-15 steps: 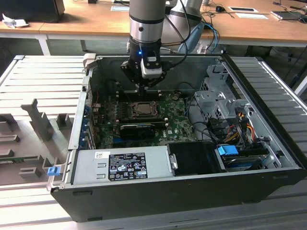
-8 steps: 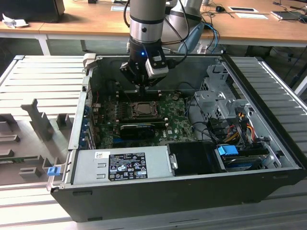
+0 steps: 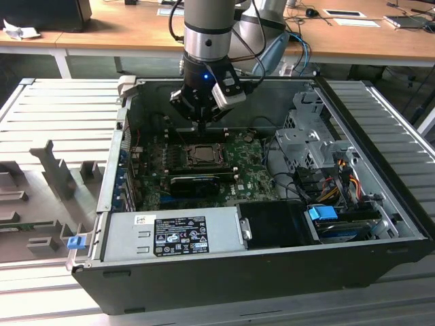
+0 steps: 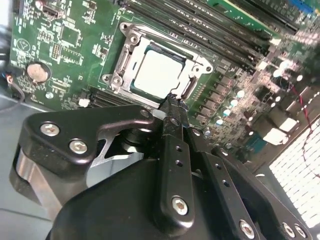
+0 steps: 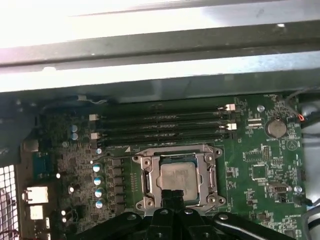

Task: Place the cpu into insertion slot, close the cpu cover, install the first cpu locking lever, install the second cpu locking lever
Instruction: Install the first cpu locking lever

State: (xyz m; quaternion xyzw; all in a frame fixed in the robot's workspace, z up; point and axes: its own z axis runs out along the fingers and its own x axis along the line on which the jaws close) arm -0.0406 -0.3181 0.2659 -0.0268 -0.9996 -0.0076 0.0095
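Observation:
Inside the open computer case, the cpu (image 4: 159, 72) lies flat in its socket on the green motherboard (image 5: 260, 165), pale silvery face up. The cpu cover (image 5: 150, 176), a metal frame with a square opening, lies down around the chip. A thin lever rod (image 5: 170, 148) runs along one side of the socket. My gripper (image 5: 173, 194) hangs just above the socket's edge, black fingers pressed together and holding nothing. In the exterior view the gripper (image 3: 202, 124) sits directly over the cpu (image 3: 202, 155).
Memory slots (image 5: 160, 127) run beside the socket, with a coin battery (image 5: 275, 127) past them. A grey power supply (image 3: 170, 234) lines the case's front wall. At the exterior view's right are a metal drive cage (image 3: 306, 142) and coloured cables (image 3: 340, 178).

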